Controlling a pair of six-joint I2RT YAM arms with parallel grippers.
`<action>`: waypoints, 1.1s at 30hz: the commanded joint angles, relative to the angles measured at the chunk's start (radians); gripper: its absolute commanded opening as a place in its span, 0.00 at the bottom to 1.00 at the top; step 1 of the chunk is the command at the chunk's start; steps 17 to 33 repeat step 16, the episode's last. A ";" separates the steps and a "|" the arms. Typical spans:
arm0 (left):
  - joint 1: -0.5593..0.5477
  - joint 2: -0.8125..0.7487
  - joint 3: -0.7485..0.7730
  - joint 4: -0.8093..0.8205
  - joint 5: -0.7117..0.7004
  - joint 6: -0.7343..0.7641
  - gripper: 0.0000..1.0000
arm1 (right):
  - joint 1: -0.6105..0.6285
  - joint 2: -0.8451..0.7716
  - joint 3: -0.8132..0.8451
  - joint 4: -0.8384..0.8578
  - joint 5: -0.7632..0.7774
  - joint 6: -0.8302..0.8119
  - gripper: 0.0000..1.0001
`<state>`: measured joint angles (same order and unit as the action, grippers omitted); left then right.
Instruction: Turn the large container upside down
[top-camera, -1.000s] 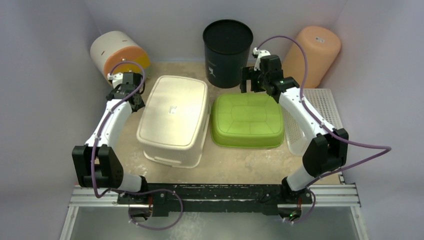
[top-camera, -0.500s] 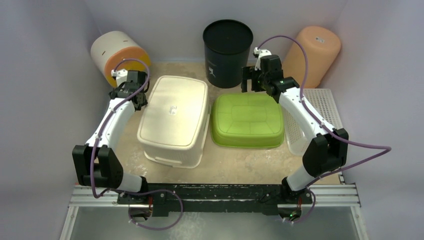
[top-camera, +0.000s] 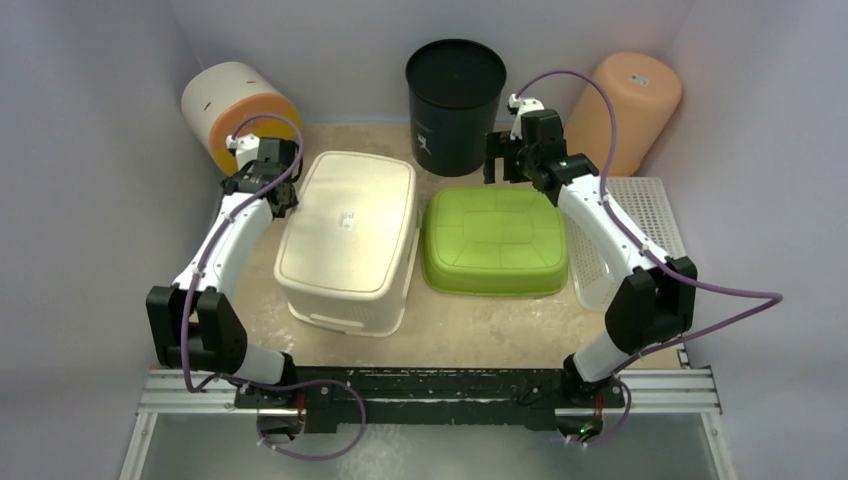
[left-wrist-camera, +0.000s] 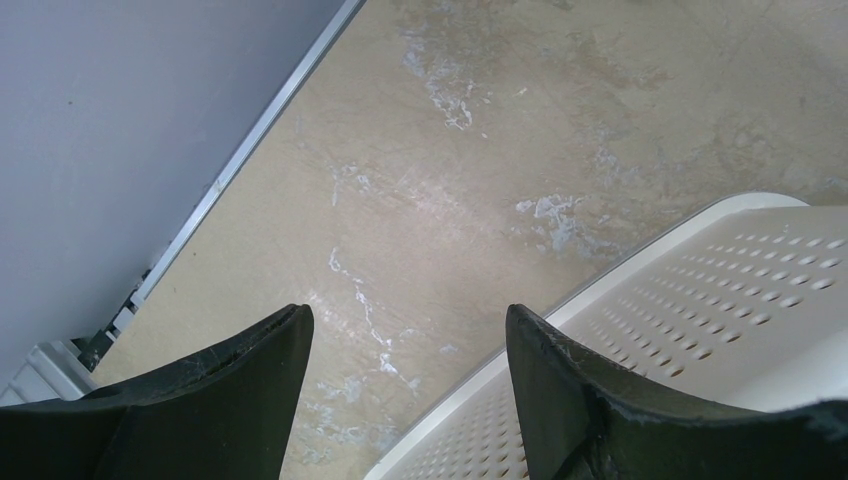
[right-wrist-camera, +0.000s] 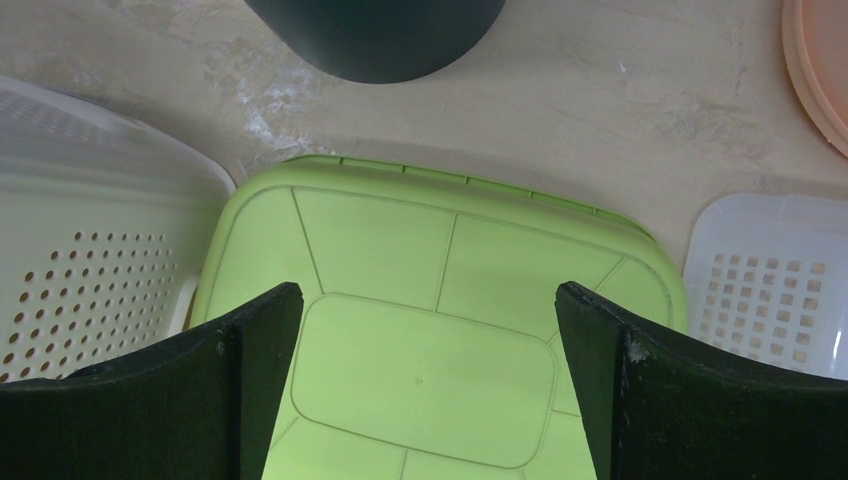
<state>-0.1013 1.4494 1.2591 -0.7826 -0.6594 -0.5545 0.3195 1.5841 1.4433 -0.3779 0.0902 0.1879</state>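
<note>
Top external view: where does our cream-beige rectangular plastic basket (top-camera: 348, 235) sit?
— Bottom-up on the tan table (top-camera: 450, 330), just left of the lime-green plastic tub (top-camera: 495, 240). We see the left gripper (left-wrist-camera: 405, 320) spread, empty, beside its far-left corner; the right gripper (right-wrist-camera: 428, 290) gapes, empty, over the tub's far edge.

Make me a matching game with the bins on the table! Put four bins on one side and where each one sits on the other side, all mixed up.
Things:
1. large container
2. lime-green tub
3. black bucket
4. white perforated basket

Places:
A. at the back, in the middle
B. on the right side, partly under the right arm
C. just beside the left hand
D. right below the right hand

Pairs: 1-C, 2-D, 3-A, 4-B
</note>
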 joint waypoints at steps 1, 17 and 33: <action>-0.024 0.019 0.022 -0.026 0.023 0.028 0.71 | -0.005 -0.032 -0.003 0.043 0.031 0.002 1.00; -0.036 0.017 0.026 -0.030 0.017 0.027 0.71 | -0.005 -0.058 -0.030 0.051 0.035 0.002 1.00; -0.036 0.017 0.026 -0.030 0.017 0.027 0.71 | -0.005 -0.058 -0.030 0.051 0.035 0.002 1.00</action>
